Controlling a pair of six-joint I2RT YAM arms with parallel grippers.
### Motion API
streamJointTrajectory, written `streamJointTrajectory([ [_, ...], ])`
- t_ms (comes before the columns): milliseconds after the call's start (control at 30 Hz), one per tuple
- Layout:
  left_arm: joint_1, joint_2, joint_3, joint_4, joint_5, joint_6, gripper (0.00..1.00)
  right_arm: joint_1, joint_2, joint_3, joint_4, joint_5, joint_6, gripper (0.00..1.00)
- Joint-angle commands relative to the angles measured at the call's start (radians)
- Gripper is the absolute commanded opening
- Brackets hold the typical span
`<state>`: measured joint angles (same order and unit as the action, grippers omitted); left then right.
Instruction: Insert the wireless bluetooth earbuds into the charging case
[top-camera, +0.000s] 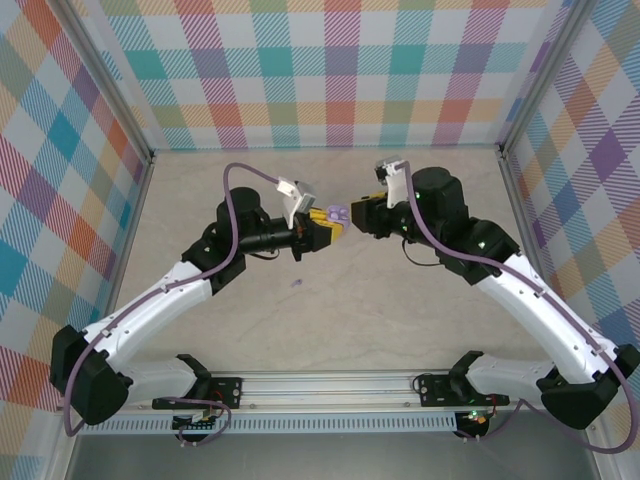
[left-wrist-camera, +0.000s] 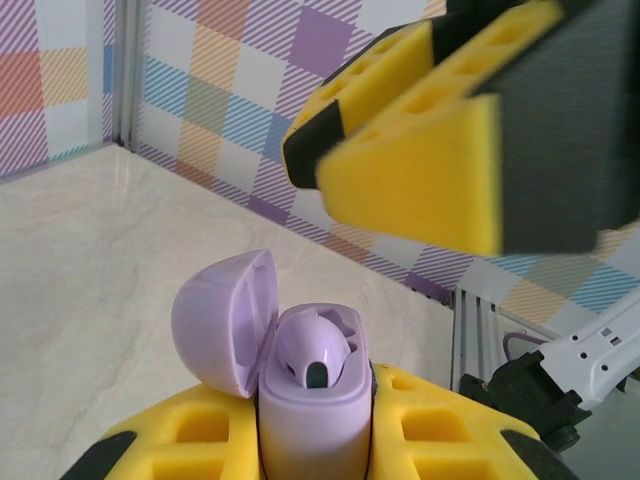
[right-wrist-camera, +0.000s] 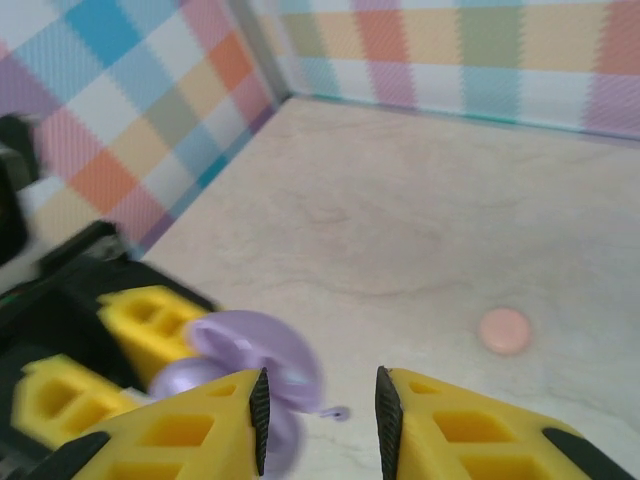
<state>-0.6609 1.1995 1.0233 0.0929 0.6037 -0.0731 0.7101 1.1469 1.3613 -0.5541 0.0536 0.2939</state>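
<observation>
Earbud, a tiny lilac plastic piece, lay loose on the beige marbled table, near the left gripper on its base side, not touching it. That gripper was clamped on the lilac plastic charging case, whose lid was hinged open. Right gripper hovered just beside the case, yellow jaws parted, holding nothing.

Between my left jaws I see the charging case, smooth satin lilac plastic; the jaws look matt yellow, the table matt, stone-patterned.
</observation>
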Motion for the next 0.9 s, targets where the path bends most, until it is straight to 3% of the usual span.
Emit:
streamJointTrajectory([
  [0,-0.012,-0.055,0.035,-0.035,-0.026,0.047,0.15,-0.027,0.003,0.007,-0.092,0.192,0.098,0.35],
  [133,-0.012,-0.089,0.037,-0.065,-0.052,0.061,0.15,-0.101,0.035,-0.015,-0.154,0.140,0.149,0.35],
  [333,-0.011,-0.121,0.042,-0.078,-0.064,0.060,0.15,-0.183,0.120,-0.084,-0.147,-0.073,0.159,0.36],
  [667,-0.011,-0.140,0.064,-0.093,-0.064,0.055,0.15,-0.183,0.353,-0.144,-0.063,-0.326,0.186,0.35],
  [867,-0.010,-0.152,0.064,-0.093,-0.079,0.054,0.15,-0.129,0.512,-0.110,-0.063,-0.401,0.154,0.37],
])
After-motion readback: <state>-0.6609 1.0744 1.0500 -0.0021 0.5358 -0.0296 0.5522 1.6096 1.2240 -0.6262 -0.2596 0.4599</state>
